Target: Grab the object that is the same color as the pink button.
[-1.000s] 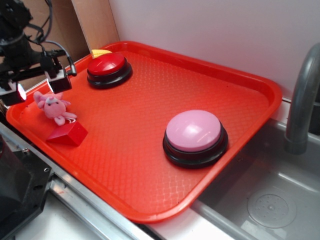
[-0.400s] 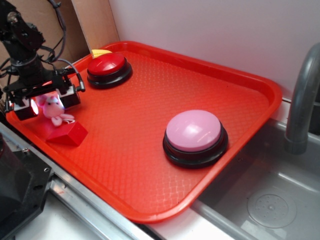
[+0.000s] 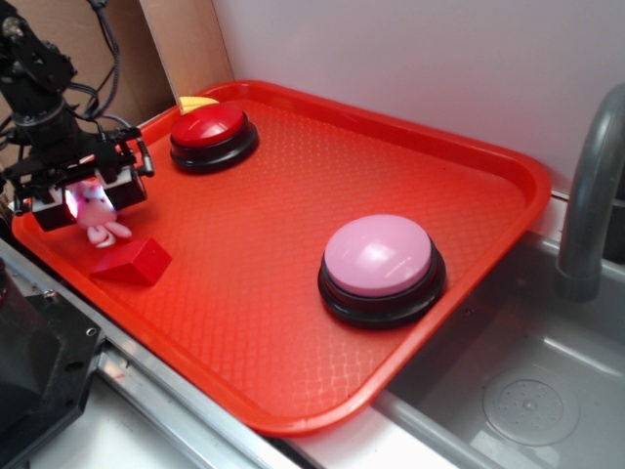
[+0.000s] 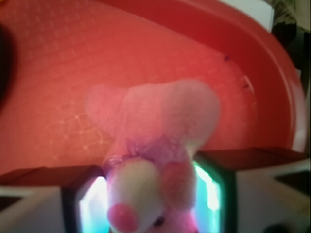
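Gripper (image 3: 86, 200) clenched on the pink bunny (image 3: 96, 210) at the bench's left edge; soft, off-centre hold risks slippage onto the red block (image 3: 131, 262).

You find no readable text, label, brand, number or sign in either view. The exterior view shows only plain, unmarked surfaces, and the wrist view is too blurred for any marking to be made out.
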Robot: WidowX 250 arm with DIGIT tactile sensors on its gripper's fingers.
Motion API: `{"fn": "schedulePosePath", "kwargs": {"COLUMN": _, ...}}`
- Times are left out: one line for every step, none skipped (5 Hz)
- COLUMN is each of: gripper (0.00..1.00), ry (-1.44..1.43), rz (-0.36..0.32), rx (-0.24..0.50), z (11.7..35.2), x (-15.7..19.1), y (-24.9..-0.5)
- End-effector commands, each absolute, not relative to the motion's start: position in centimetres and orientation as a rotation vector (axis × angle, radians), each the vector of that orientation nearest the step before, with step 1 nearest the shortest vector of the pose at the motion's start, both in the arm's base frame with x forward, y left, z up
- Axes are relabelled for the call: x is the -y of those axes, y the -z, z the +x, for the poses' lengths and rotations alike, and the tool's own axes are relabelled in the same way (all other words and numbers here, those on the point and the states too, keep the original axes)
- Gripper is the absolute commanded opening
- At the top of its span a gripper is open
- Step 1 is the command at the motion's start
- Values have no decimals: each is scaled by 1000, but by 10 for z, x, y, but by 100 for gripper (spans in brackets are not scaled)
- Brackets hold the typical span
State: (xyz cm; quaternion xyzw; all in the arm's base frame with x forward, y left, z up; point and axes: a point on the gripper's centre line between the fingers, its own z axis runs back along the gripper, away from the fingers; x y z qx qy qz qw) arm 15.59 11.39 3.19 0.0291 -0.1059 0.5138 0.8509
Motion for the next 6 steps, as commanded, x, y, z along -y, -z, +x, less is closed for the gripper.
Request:
{"fn": "schedulePosePath", "kwargs": {"gripper": 0, "ry": -815, "rz": 77, "rx": 232, "z": 173, "x": -94, "y": -72}}
{"fn": "schedulePosePath", "kwargs": {"gripper": 0, "ry": -584, "rz": 50, "rx": 207, "z": 184, "x": -56, "y": -107}}
{"fn": "schedulePosePath", "kwargs": {"gripper": 0, "ry": -383, "rz": 0, "rx": 161, "z": 188, "x": -28, "y": -134}}
{"fn": "schedulePosePath", "kwargs": {"gripper": 0, "ry": -233, "rz": -22, "rx": 160, "z": 188, "x": -3, "y": -154}}
{"fn": "schedulePosePath", "kwargs": {"gripper": 0, "ry": -126, "rz": -39, "rx": 158, "z": 187, "x": 12, "y": -163}}
{"fn": "schedulePosePath", "kwargs": {"gripper": 0, "ry": -37, "rz": -48, "rx": 200, "z": 184, "x": 26, "y": -167}}
